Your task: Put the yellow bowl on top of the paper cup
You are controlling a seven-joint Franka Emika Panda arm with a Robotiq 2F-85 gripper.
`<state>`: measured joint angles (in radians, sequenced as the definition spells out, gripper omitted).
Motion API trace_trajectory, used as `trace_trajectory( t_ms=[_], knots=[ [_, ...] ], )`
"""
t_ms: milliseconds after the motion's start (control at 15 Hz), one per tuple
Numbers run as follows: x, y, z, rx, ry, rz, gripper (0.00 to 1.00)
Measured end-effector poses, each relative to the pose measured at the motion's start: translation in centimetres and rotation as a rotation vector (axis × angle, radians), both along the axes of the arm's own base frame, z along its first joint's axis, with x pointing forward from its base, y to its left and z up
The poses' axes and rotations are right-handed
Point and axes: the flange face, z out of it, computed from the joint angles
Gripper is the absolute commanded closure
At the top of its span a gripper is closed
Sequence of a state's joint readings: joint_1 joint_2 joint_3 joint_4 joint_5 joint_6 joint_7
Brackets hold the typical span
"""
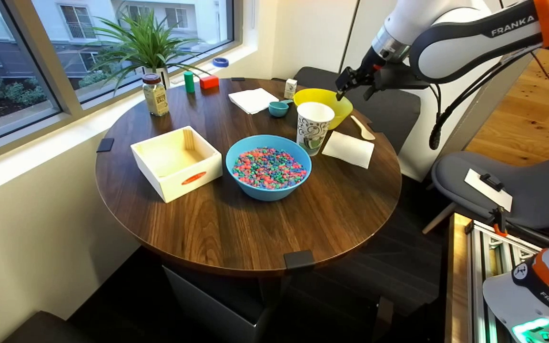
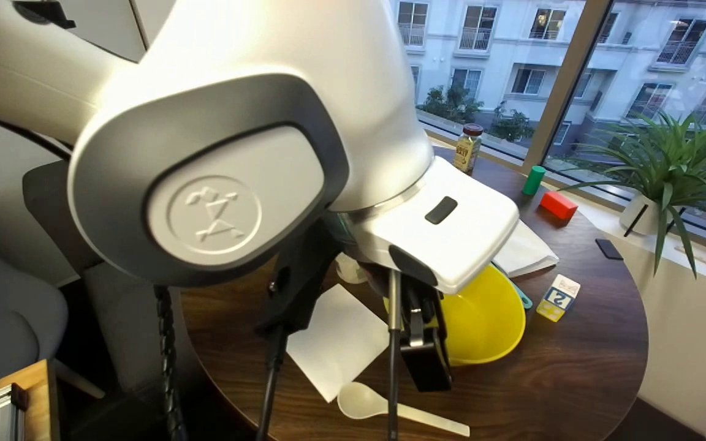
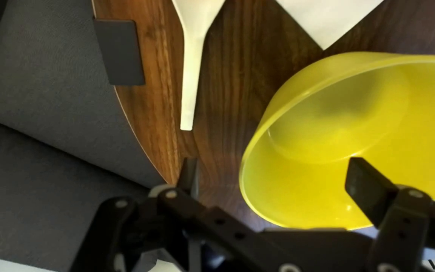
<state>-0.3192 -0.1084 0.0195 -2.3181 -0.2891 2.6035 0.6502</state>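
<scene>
The yellow bowl [image 1: 336,112] stands upright on the round wooden table, behind the paper cup in an exterior view. It also shows in an exterior view [image 2: 482,318], partly behind the arm, and fills the right of the wrist view [image 3: 327,181]. The paper cup [image 1: 312,126] stands upright with grey print, mouth up. In an exterior view a pale part of it [image 2: 351,269] shows under the arm. My gripper [image 1: 353,94] is open above the bowl's rim. In the wrist view [image 3: 273,168] one finger is outside the rim and the other is over the bowl's inside. Nothing is held.
A blue bowl [image 1: 266,193] with colourful pieces stands close to the cup. A wooden box [image 1: 191,183], teal measuring cup [image 1: 279,109], folded paper [image 1: 350,148], white spoon [image 3: 192,71] and letter block [image 2: 558,299] lie around. A grey chair [image 3: 43,75] is beside the table edge.
</scene>
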Motion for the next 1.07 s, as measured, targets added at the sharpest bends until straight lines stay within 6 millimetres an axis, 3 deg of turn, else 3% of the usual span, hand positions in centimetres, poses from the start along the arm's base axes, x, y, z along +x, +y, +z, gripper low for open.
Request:
trace_trajectory(
  t_ms=[467, 533, 667, 1067],
  knots=[
    [1.7, -0.7, -2.0, 0.013, 0.039, -0.004, 0.03],
    [1.9, -0.7, -2.2, 0.014, 0.042, -0.004, 0.26],
    [2.0, -0.8, -2.6, 0.016, 0.05, -0.005, 0.3],
    [2.2, -1.1, -3.1, 0.022, 0.056, -0.019, 0.77]
  ],
)
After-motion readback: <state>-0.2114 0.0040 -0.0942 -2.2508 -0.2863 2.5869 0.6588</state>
